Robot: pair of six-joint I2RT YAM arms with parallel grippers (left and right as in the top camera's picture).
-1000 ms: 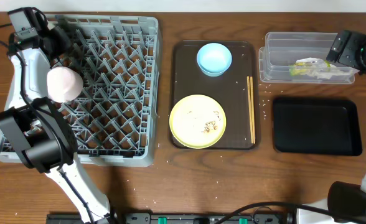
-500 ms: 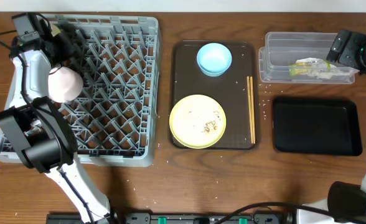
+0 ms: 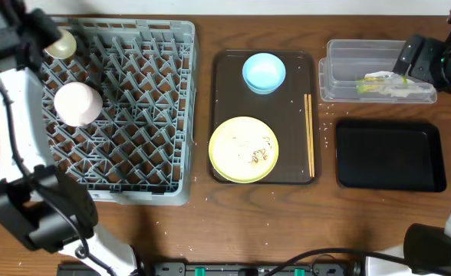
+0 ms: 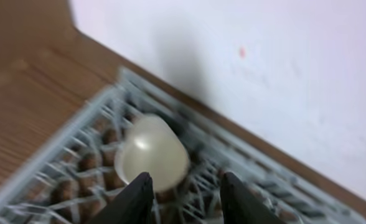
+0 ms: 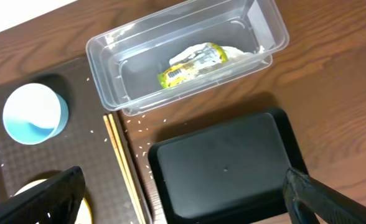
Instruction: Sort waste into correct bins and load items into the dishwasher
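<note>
Left fingers [image 4: 139, 198] opened, pulled back off white cup [image 3: 59, 44], left in dish rack [image 3: 156, 26] corner.

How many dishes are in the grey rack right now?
2. A white cup sits in the grey rack's far left corner; a white bowl lies along the left side, nearer the robot. Part of the left edge is hidden.

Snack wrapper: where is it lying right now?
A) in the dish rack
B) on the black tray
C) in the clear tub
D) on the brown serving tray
C: the right wrist view shows the yellow-green snack wrapper lying inside the clear tub, not on the black tray beside it.
</note>
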